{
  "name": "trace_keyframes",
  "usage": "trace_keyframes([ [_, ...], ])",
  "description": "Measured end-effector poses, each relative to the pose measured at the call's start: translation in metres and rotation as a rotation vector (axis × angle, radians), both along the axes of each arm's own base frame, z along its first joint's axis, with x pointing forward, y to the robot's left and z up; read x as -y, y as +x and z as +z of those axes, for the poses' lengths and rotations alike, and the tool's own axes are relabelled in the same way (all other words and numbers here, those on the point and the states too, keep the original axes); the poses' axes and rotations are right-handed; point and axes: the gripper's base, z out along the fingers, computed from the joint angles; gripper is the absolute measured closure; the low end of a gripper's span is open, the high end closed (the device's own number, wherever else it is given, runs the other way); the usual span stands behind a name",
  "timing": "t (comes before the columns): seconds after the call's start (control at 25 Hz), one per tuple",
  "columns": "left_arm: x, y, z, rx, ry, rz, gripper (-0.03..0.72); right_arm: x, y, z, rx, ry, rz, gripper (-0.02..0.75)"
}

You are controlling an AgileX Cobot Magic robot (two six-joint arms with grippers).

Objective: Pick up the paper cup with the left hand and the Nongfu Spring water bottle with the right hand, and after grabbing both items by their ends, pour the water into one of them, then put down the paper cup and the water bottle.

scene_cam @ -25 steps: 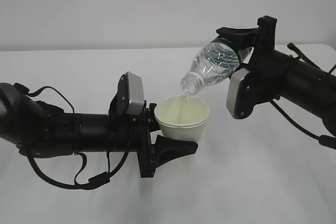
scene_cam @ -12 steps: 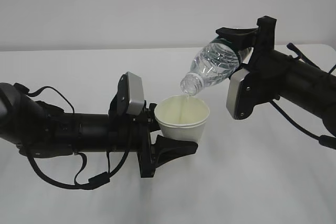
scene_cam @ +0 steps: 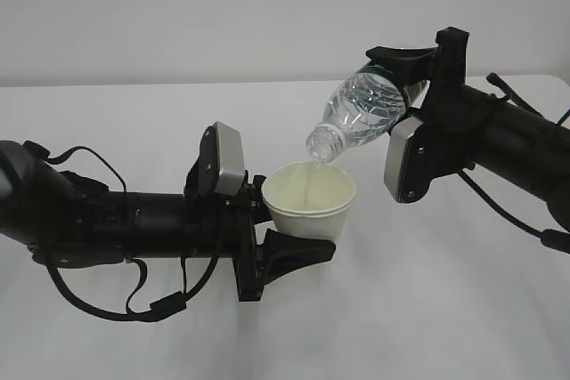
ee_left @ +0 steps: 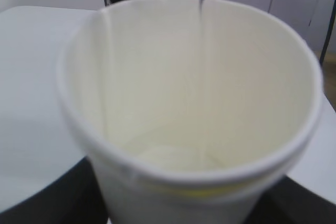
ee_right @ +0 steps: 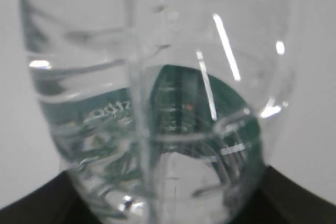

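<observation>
Mid-pour by the look of it. Small off-white tapered paper cup [scene_cam: 311, 198] sitting dead centre of the exterior frame, pinched low on its body by the black two-finger gripper of the left hand [scene_cam: 283, 236], mouth kept upright and open so it can catch what comes down. Small clear ribbed plastic bottle with the dark green label band [scene_cam: 361, 115] up in the upper right, clamped at its base end by the black clamp gripper of the right hand [scene_cam: 411, 76], tipped neck-down on purpose so the opening hangs just above the cup's far rim. Thin stream of clear water [ee_left: 201, 72] running down the inside wall in the left wrist view, small pool at the bottom. Hardly any left in the bottle going by the right wrist view. Both lifted off the white table [scene_cam: 445, 309], probably so neither rim bumps.
</observation>
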Motion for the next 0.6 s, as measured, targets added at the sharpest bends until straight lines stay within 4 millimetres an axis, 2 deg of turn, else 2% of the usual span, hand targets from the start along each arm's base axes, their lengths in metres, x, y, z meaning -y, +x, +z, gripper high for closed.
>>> trace_keyframes([
  [0.6,0.0000,0.0000,0.0000,0.000,0.000,0.000,0.236,0.0000,0.0000,0.0000,0.001,-0.002,0.001,0.290],
])
